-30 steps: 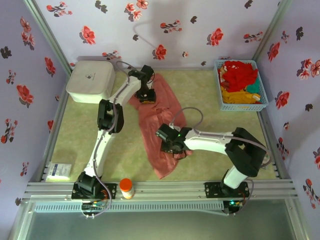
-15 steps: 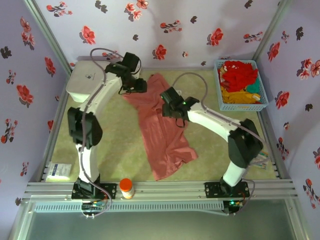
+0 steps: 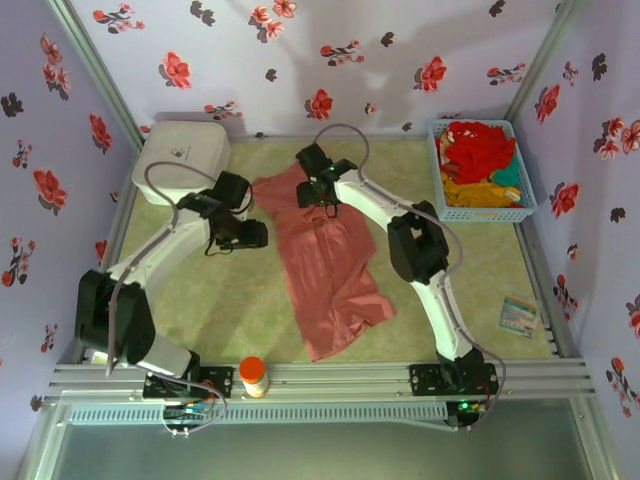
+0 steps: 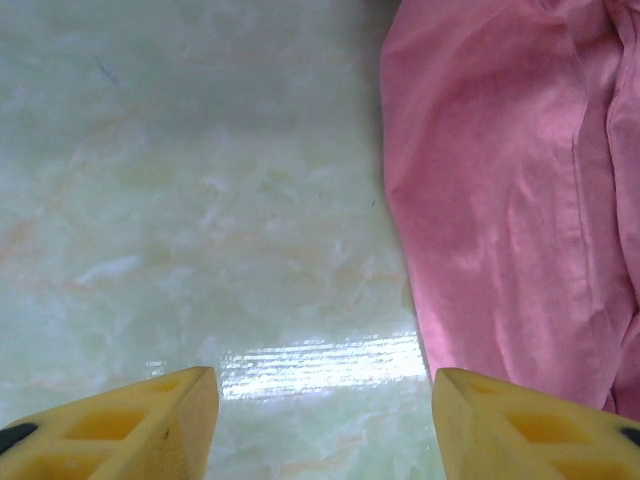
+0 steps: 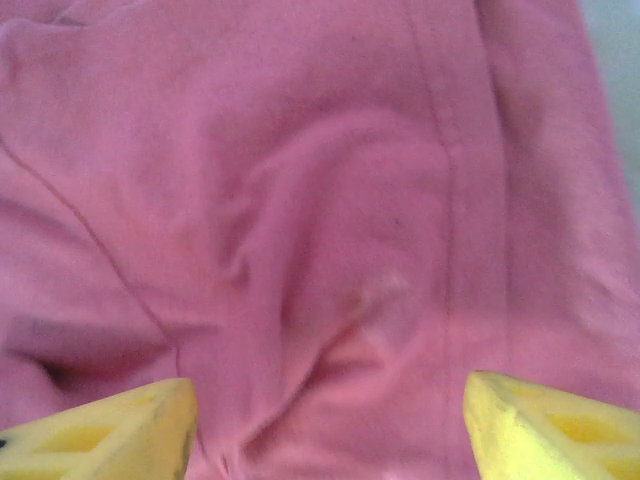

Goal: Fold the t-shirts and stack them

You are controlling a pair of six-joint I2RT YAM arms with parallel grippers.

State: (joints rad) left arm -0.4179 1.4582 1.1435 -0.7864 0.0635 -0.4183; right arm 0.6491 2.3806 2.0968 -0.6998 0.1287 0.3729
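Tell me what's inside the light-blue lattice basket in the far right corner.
The light-blue lattice plastic basket holds crumpled cloth: a bright red piece on top, orange-yellow cloth beneath it, a teal bit at the right. Anything deeper is covered by them.

A fixed high camera overlooks the whole table (image 3: pixel 240 300) from its near edge, while both wrist cameras look down close on the same salmon-pink t-shirt (image 3: pixel 330 270).

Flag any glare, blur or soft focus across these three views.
Top external: even light, sharp, only soft shadows on the table. Left wrist: a bright glare band on the table just ahead of the left gripper's fingertips; the salmon-pink t-shirt is in focus. Right wrist: soft throughout, the t-shirt's folds smeared, the right gripper's fingertips blurred at their edges.
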